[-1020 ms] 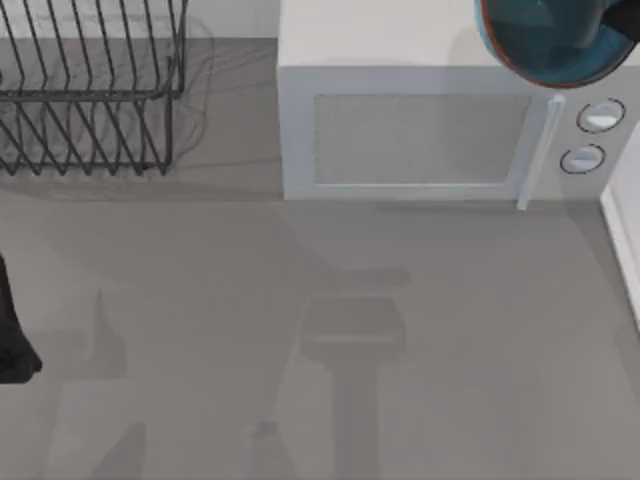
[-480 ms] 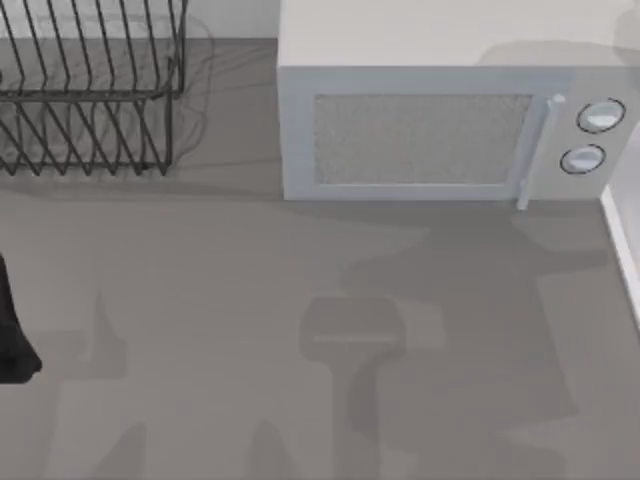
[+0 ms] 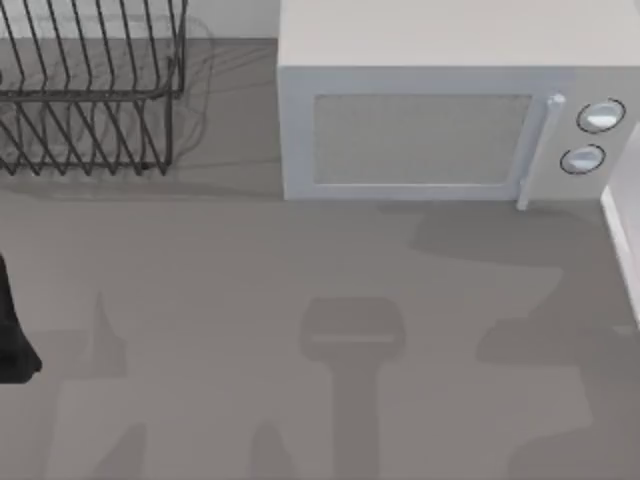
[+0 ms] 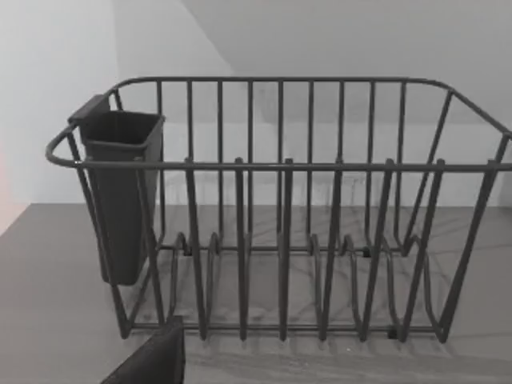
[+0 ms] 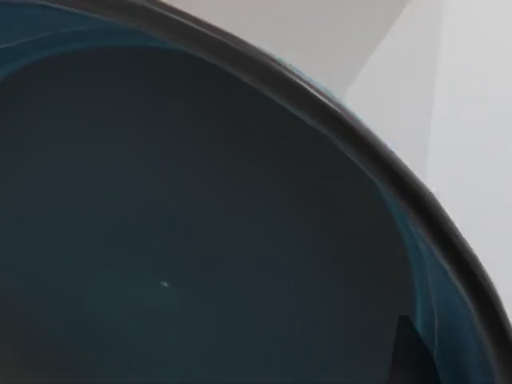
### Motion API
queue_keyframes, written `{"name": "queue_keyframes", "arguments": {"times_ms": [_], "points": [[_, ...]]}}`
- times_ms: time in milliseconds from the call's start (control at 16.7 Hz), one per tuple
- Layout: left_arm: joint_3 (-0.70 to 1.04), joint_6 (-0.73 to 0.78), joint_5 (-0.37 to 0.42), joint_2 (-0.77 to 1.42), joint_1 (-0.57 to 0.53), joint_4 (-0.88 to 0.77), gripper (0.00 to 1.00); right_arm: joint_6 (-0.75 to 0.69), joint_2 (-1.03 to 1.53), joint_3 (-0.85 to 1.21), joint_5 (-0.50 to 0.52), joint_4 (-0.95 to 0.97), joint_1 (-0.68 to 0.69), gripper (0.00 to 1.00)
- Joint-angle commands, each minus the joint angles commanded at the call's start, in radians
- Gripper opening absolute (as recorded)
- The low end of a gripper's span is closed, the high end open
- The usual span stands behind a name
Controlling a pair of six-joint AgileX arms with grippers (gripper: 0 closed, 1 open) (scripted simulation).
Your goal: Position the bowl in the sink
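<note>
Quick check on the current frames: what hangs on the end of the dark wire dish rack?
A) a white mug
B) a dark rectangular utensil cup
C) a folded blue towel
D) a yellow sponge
B: the left wrist view shows a dark rectangular utensil cup hooked over the rim at one end of the dark wire dish rack, whose slots hold nothing.

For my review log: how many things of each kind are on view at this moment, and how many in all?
Microwave: 1
Wire dish rack: 1
Dark utensil cup hung on the rack: 1
Bowl, close before the right wrist camera: 1
Total: 4
</note>
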Motion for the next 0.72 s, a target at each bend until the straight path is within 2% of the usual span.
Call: {"name": "queue_keyframes", "arguments": {"times_ms": [540,720], "points": [[0.000,0.000,0.000,0.000,0.000,0.000,1.00,-0.008,0.013,-0.033,0.002,0.051,-0.012,0.00],[0.000,0.000,0.000,0.000,0.000,0.000,1.00,-0.007,0.112,-0.043,0.002,0.152,-0.019,0.00]]}}
